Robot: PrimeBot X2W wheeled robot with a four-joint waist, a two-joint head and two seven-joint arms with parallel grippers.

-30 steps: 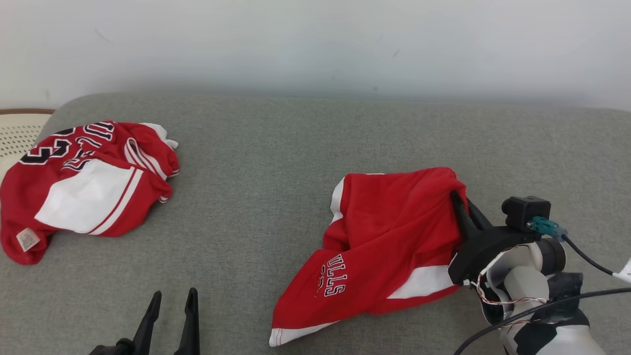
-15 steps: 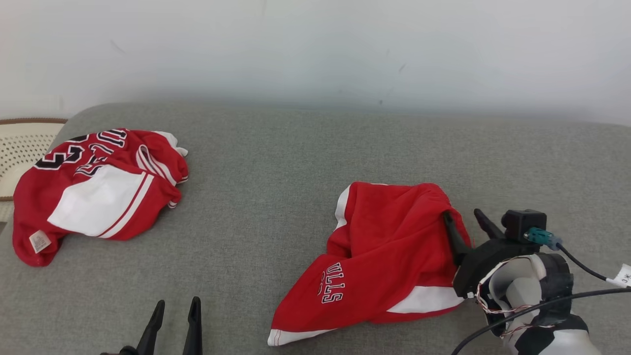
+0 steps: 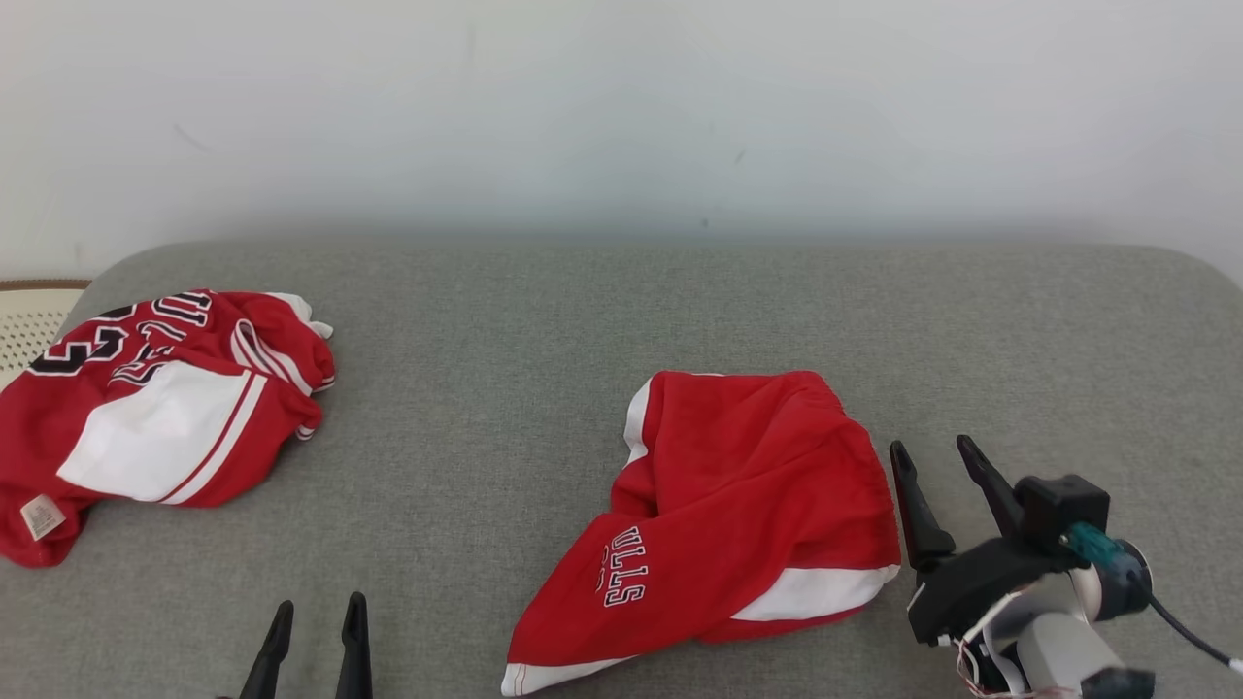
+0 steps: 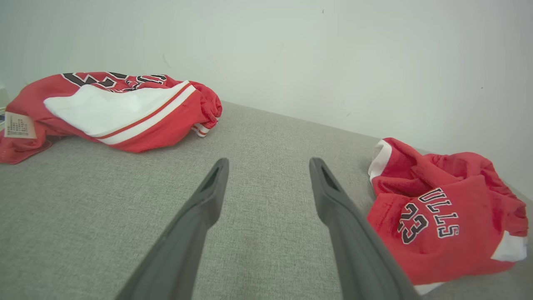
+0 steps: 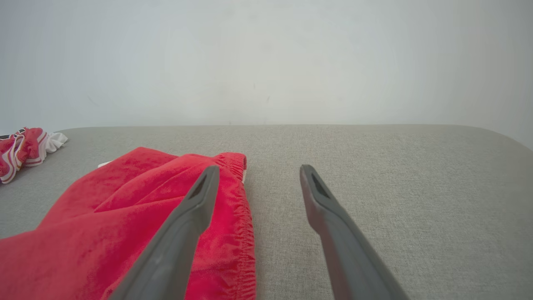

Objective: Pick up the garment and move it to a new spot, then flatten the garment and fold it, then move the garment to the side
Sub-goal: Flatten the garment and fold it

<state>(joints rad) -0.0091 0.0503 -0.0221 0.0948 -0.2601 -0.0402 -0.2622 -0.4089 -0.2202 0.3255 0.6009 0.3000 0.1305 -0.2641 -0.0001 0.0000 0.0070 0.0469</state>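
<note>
Lying just outside right gripper: garment

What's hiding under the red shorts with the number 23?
The red shorts lie crumpled on the grey cushion, which shows all round them. Anything beneath their folds is covered, so I cannot tell.

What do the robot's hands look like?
Each is a pair of long, dark, pointy fingers, like black chopsticks. The right gripper sits on a black base with a small black camera box, a teal plug and a black cable. Thin red and white wires curl by its pale wrist. The left gripper has matching fingers.
</note>
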